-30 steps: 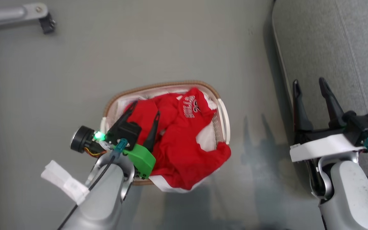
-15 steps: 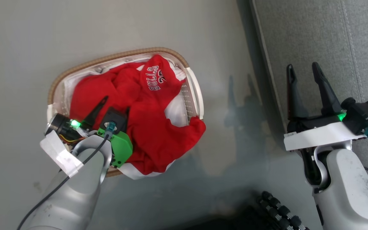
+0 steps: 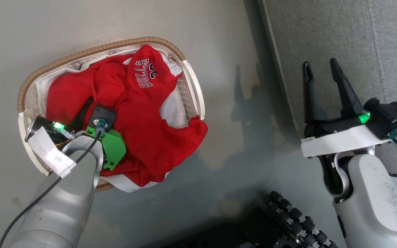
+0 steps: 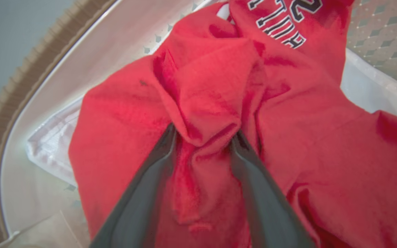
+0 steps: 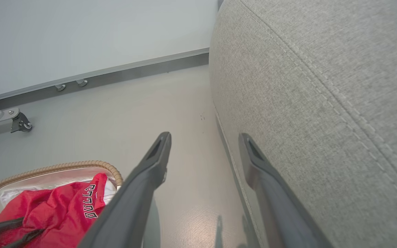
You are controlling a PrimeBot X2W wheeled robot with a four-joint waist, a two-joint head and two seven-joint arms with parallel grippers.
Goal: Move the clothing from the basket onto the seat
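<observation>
Nearest, a black beaded part (image 3: 295,220) sits on the grey floor (image 3: 233,44) between the two arms.

Left gripper (image 4: 203,132): down inside the basket (image 3: 91,51) at its near-left end. Fingers parted, tips sunk into the clothing (image 3: 146,141). A raised fold of red cloth stands between the fingers and touches both inner faces. The fold is not squeezed flat, so the jaws read as unclenched, straddling rather than pinching.

Clothing: heaped in the basket, one red flap hanging over the near-right rim. Lettered garment (image 3: 143,74) lies toward the far end, print "BULLS" showing. White sheet (image 4: 47,148) lies under the red, against the basket wall.

Right gripper (image 3: 319,67): well right of the basket, released, fingers spread wide, free in the air just beside the left edge of the seat (image 3: 339,31).

Seat: right side, light-grey fabric with a stitched seam.

Farther off: a metal baseboard (image 5: 133,70) along the wall, and a small caster (image 5: 21,122) at far left.
</observation>
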